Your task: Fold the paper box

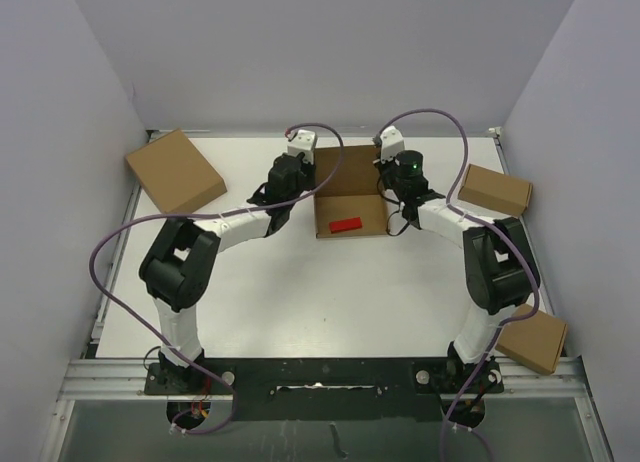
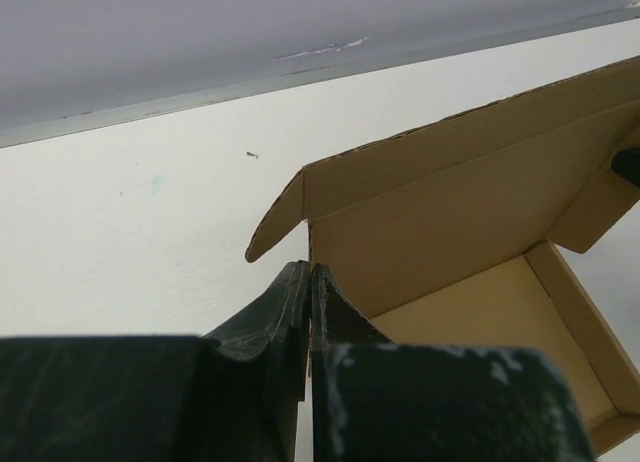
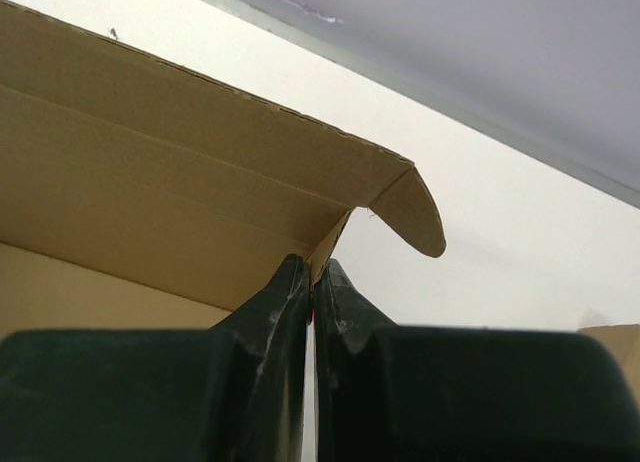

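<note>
The left arm and right arm are built of white tubular links joined by bulky black joint housings. A lilac cable loops along each arm to a white wrist block, and a green light marks the right wrist. The fingers are dark and tapered, with pale scuffs.

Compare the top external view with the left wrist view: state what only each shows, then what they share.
Only top external: both arms in full, the red block lying inside the paper box, and three closed brown boxes near the table's edges.
Only left wrist: the left gripper pinched shut on the box's left wall, and a rounded corner tab splayed outward.
Both: the paper box, open, on the white table, and the right gripper at the box's right wall.
</note>
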Tool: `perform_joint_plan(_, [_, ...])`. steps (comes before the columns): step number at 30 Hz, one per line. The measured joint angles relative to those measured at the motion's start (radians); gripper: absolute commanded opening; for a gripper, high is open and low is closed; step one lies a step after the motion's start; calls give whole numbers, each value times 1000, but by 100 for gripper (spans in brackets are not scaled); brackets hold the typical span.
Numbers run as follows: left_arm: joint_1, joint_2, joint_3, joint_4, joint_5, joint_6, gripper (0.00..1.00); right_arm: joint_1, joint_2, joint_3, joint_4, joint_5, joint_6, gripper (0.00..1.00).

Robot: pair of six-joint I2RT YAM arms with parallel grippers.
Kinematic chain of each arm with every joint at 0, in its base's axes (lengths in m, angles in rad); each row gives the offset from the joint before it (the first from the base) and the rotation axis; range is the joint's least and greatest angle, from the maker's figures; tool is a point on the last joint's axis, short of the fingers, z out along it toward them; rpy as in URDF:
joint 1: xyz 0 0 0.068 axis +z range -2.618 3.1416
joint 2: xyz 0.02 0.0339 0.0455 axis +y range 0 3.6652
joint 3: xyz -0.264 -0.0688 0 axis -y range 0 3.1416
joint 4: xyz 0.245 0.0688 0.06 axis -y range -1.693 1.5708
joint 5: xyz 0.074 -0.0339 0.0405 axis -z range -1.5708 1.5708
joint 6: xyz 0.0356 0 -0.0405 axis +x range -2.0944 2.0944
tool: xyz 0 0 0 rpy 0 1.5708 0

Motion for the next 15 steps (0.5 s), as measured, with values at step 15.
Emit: perform_joint_plan(15, [-6, 13, -122, 169, 11, -7, 0, 0, -26, -171, 197, -3, 138, 0])
